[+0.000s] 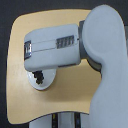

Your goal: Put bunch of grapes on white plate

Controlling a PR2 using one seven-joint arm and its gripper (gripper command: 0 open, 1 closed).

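With the small dark purple-black bunch of grapes [37, 76] on the round white plate [46, 84], the bulky grey arm hides the gripper, its opening indiscernible, so a hasty withdrawal could drag the fruit off.

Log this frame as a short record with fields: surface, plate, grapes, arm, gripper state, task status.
surface: light wooden table
plate: white plate, near the table's edge on the exterior view's left, partly covered by the arm
grapes: bunch of grapes, dark, lying on the plate's visible part
arm: large grey-white arm reaching over the table from the exterior view's right
gripper state: fingers hidden, cannot tell
task status: grapes appear to be on the plate
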